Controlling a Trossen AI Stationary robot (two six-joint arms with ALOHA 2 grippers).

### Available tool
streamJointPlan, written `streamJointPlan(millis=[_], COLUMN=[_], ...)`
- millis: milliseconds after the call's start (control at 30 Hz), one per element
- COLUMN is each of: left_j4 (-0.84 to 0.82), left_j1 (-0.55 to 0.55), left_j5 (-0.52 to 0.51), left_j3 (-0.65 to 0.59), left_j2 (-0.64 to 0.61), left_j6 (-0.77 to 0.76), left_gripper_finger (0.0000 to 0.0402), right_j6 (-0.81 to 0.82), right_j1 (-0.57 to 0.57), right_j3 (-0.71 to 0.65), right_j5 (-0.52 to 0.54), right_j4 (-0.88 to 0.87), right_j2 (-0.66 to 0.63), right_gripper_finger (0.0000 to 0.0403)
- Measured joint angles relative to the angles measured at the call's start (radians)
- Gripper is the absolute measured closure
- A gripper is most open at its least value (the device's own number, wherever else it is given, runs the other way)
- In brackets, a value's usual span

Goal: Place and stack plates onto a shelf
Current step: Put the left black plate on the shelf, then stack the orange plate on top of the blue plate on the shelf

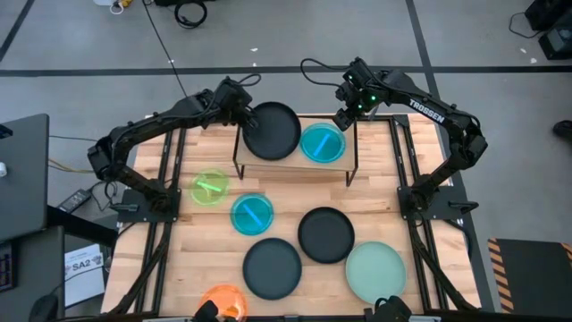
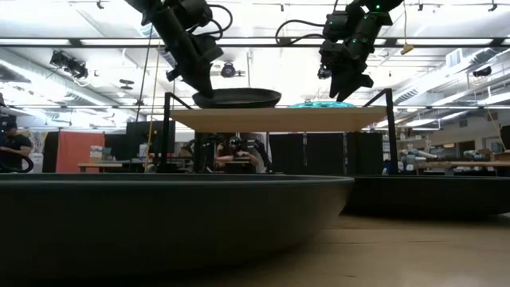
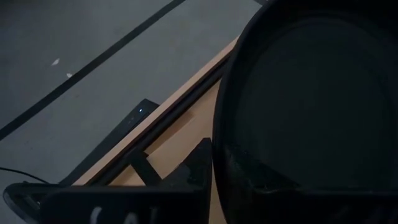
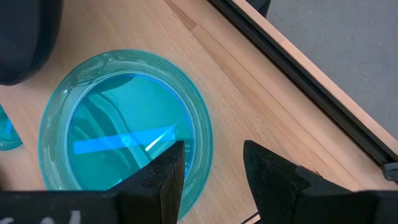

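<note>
Left gripper point(image 1: 243, 114) at black plate point(image 1: 273, 131); right arm point(image 1: 438, 112) reads "TROSSEN".

We record a light-wood tabletop point(image 1: 375, 192) framed by black rails along its left and right edges. Beyond its far edge lies grey floor point(image 1: 80, 45) marked with dark tape lines, with coiled black cable point(image 1: 189, 12) on it. Off the left edge stands a dark side desk point(image 1: 22, 174), and a white label sheet point(image 1: 87, 266) lies near the front left corner. We note a seated person point(image 2: 14, 147) in the room behind.
</note>
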Motion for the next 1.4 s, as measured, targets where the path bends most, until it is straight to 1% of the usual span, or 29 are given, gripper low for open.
streamJointPlan(millis=[200, 600, 867, 1033, 1200, 1300, 1400], left_j4=[0.000, 0.006, 0.016, 0.057, 0.105, 0.082, 0.017], left_j1=[0.000, 0.000, 0.000, -0.002, -0.012, -0.034, -0.072], left_j5=[0.000, -0.008, -0.008, -0.008, -0.008, 0.001, 0.046], left_j3=[-0.001, -0.001, -0.001, -0.001, 0.001, 0.032, 0.091], left_j2=[0.000, 0.000, 0.000, 0.000, 0.000, -0.006, -0.009], left_j6=[0.001, -0.001, -0.001, -0.001, -0.001, -0.001, -0.001], left_gripper_finger=[0.0342, 0.0323, 0.0289, 0.0273, 0.0269, 0.0269, 0.0269], right_j6=[0.000, 0.000, 0.000, 0.000, 0.000, 0.000, 0.000], right_j1=[0.000, 0.000, 0.000, 0.000, 0.000, 0.000, 0.000], right_j3=[0.000, 0.000, 0.000, 0.000, 0.000, 0.000, 0.000], right_j5=[0.000, 0.000, 0.000, 0.000, 0.000, 0.000, 0.000], right_j4=[0.000, 0.000, 0.000, 0.000, 0.000, 0.000, -0.001], right_j2=[0.000, 0.000, 0.000, 0.000, 0.000, 0.000, 0.000], right_gripper_finger=[0.0233, 0.0233, 0.0233, 0.0233, 0.0233, 0.0233, 0.0233])
